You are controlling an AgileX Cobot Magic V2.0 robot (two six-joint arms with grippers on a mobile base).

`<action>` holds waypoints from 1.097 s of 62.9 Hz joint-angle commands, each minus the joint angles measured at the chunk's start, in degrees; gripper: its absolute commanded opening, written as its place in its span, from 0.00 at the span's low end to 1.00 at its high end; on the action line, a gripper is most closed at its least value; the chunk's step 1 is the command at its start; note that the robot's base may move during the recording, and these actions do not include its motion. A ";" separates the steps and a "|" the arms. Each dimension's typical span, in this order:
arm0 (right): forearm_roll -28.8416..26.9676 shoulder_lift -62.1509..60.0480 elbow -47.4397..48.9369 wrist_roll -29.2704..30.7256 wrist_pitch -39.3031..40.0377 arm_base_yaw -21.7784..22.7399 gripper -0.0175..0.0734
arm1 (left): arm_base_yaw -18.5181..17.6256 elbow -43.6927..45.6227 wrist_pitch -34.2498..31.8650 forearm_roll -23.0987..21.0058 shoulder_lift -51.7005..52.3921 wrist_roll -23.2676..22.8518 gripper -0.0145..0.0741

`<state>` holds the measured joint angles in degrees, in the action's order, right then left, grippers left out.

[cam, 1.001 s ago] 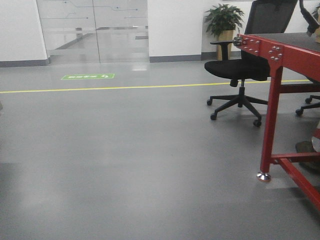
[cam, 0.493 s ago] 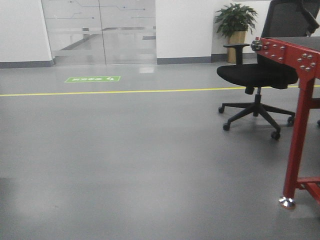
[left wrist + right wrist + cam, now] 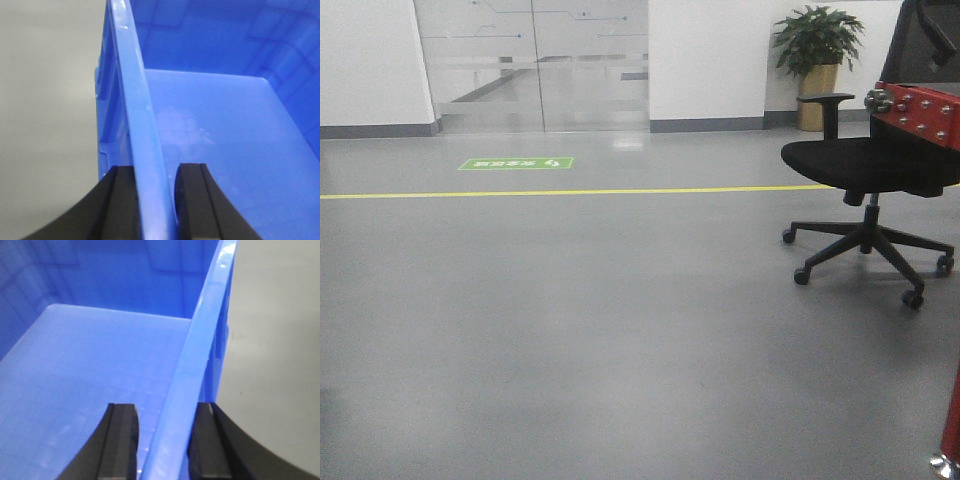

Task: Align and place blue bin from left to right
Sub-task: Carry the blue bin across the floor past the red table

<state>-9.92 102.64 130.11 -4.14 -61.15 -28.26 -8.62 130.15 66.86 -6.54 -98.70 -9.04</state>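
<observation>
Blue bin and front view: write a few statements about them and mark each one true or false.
1. The left gripper clamps a wall of the blue bin. True.
2. The right gripper hangs open, clear of the bin. False: it is closed on a bin wall too.
3. The bin holds loose parts. False: the interior that shows in both wrist views is bare.
4. A black office chair stands at the right of the front view. True.

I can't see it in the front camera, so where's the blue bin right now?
The blue bin shows only in the wrist views: the left gripper clamps its left wall, the right gripper its right wall.
</observation>
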 commanded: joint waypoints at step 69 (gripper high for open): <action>-1.72 -1.03 0.67 0.00 10.19 -0.46 0.02 | -0.68 1.05 -5.04 -4.72 1.64 1.50 0.04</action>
<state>-9.92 102.64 130.11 -4.14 -61.15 -28.26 -8.62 130.15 66.54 -6.66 -98.70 -9.04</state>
